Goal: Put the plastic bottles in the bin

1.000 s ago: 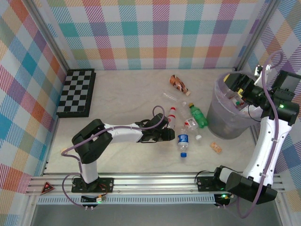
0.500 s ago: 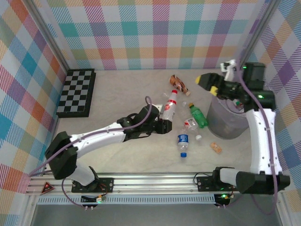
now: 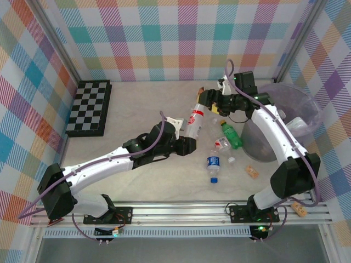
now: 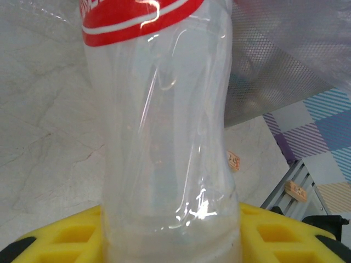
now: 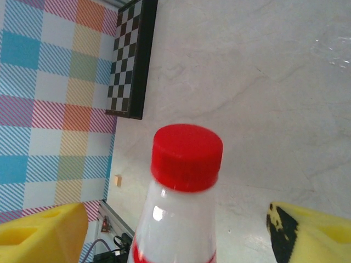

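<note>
The bin (image 3: 258, 143) stands just right of both sets of fingers, partly hidden by the right arm (image 3: 274, 129). The left fingers (image 3: 185, 146) grip the base of a clear plastic bottle (image 3: 193, 121) above the desk (image 3: 142, 109). The right fingers (image 3: 207, 99), over the bin a second ago, now gape either side of its red cap (image 5: 187, 156). White lettering on the red label (image 4: 142, 22) is cut off, unreadable.

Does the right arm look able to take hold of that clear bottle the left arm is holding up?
Probably yes. The open right fingers sit either side of the bottle's red cap with nothing between, while the left fingers grip its base.
</note>
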You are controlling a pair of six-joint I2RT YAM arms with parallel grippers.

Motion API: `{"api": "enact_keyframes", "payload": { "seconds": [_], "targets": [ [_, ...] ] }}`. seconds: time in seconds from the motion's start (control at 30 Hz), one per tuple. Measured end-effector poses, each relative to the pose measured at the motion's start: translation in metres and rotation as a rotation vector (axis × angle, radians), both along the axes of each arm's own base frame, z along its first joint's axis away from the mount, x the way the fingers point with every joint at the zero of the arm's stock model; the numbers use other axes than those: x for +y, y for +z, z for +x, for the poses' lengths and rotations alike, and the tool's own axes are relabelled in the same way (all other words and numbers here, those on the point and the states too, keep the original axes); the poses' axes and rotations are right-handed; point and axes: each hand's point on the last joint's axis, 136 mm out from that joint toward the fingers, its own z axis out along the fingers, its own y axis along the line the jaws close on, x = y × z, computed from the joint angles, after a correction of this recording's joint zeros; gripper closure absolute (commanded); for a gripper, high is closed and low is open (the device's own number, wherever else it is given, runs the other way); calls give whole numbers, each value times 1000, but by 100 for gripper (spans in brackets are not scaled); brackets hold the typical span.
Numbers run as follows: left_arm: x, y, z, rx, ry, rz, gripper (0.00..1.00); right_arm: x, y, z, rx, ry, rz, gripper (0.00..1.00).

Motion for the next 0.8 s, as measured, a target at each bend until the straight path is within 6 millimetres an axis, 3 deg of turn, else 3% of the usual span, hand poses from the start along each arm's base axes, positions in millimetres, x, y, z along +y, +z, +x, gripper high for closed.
{"api": "enact_keyframes", "payload": {
  "seconds": [0.27,0.47,0.57,0.67,0.8],
  "targets": [
    [0,1,0,-8,-4,1,63,14,-19,3,47,24,20,52],
    [-1,-1,1,-8,-5,5,60,15,-18,3,48,26,28,61],
    [-1,-3,1,-8,-7,11,44,15,-18,3,48,25,27,65],
    [-1,-3,2,-12,-4,14,14,14,-19,4,47,19,22,68],
    [-2,-4,2,-8,-7,14,4,11,-17,8,35,0,4,70]
  ]
}}
